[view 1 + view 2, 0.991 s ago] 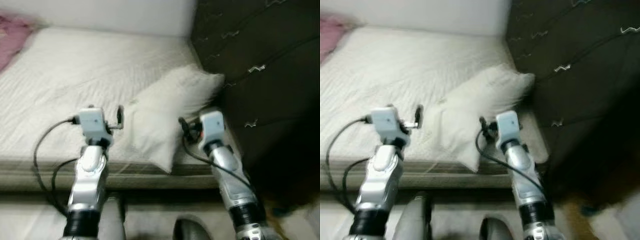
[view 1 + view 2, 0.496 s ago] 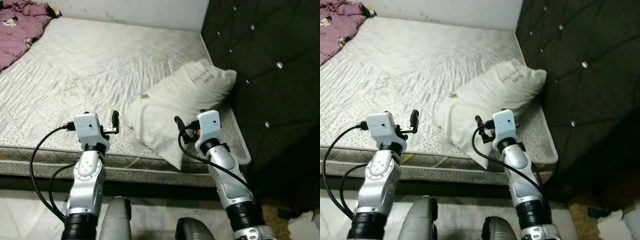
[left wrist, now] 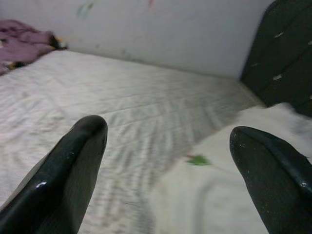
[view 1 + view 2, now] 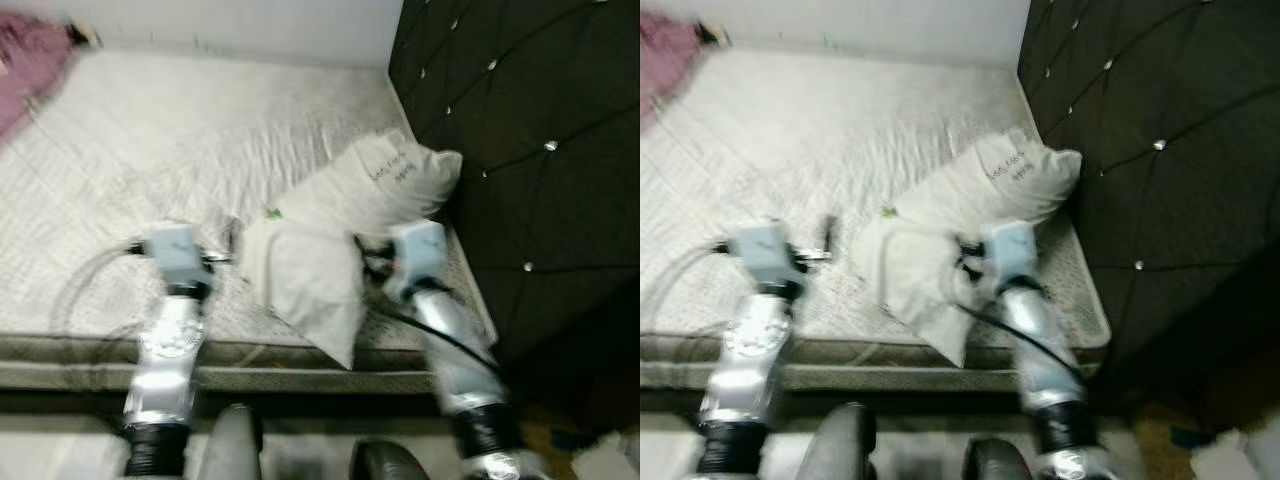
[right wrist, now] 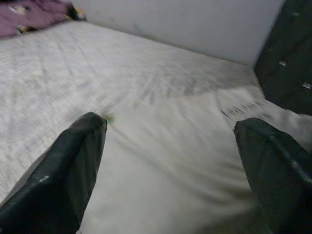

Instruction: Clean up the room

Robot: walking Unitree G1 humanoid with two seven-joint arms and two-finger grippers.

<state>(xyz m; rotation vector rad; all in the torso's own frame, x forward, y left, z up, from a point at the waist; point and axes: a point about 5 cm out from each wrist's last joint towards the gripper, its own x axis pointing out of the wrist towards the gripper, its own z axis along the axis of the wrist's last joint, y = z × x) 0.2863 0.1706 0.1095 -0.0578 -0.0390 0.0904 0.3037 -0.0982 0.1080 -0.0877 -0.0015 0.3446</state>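
Though blurred, soft rumpled white pillow [image 4: 345,225] lies on seemingly quilted mattress [image 4: 150,140].

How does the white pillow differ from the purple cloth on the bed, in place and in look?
The pillow is white and plump; the cloth is purple and crumpled flat. The pillow lies at the mattress's near right corner, beside the dark headboard; the cloth lies at the far left corner. The pillow bears small writing; none can be made out on the cloth. Both rest on the bare mattress.

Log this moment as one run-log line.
scene: white pillow on mattress | left gripper: open | right gripper: open, over pillow | holding: nothing
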